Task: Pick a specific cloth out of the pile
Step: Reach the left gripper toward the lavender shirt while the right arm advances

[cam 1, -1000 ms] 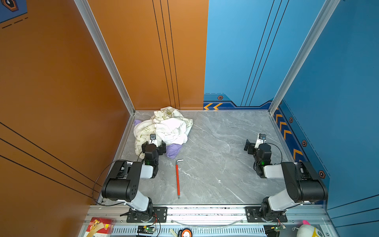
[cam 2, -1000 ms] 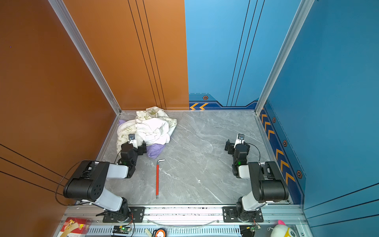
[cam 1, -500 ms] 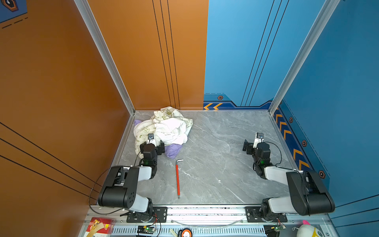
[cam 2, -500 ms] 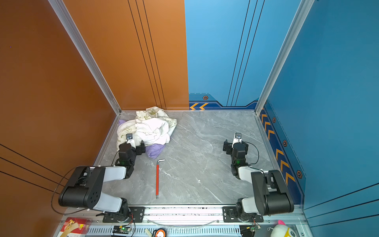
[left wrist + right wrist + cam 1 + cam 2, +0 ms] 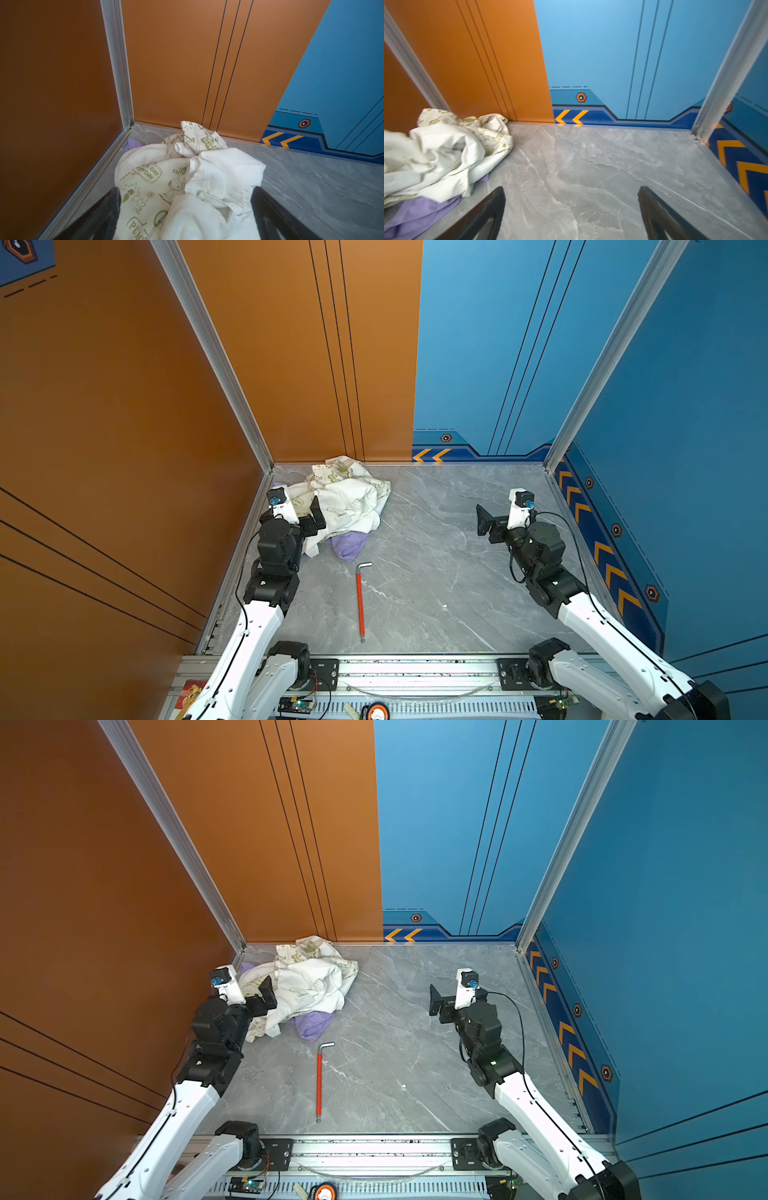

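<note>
My left hand (image 5: 186,189) is spread wide at the near left side of the pile (image 5: 345,502). Crumpled fabric lies beyond and below its fingers, but it grips nothing. The pile is a rumpled heap in the far left corner of the tabletop (image 5: 436,572), made of smooth white folds and cream cloth with olive-green print. The cloth (image 5: 351,543), soft plain lavender, pokes out from under the heap's near edge. Just nearer lies a thin L-shaped hex key (image 5: 360,601) with a red shaft. My right hand (image 5: 571,188) is also spread wide and empty, above bare grey marbled tabletop toward the right edge.
</note>
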Controlling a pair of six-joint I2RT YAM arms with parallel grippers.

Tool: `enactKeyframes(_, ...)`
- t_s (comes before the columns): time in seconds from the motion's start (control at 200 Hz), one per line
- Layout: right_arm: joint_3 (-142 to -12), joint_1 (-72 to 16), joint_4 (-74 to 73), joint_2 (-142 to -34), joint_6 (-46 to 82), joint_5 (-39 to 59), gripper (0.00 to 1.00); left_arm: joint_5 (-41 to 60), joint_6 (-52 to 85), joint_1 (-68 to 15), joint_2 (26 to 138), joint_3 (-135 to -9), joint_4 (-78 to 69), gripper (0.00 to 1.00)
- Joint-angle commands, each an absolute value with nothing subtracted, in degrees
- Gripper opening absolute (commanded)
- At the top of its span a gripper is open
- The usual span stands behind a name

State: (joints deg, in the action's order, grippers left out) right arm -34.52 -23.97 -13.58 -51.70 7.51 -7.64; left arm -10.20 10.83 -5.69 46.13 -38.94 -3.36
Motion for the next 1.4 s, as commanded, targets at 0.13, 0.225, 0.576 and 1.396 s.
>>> enactKeyframes(0.13,-38.2,-34.7,-7.9,-57.1,8.6,-7.2,1.0,3.6,22.5,-6.1,45.6,-40.5,21.4,0.99)
enactKeyframes(0.225,-39.3,-38.2,-8.8,-60.2,7.4,-6.9,1.0,6.9,26.5,-6.1,45.4,-37.8,21.8,0.96)
enactKeyframes(0.576,-44.1,-46.9,-12.7,-69.0,6.6,-7.7,1.0,6.2,37.1,-6.1,47.4,-29.7,17.7,0.9)
enactKeyframes(1.396,-44.5,-49.3,-10.9,-66.2,5.2,-8.4,1.0,13.9,50.2,-3.3,72.9,-27.1,-8.6,0.62)
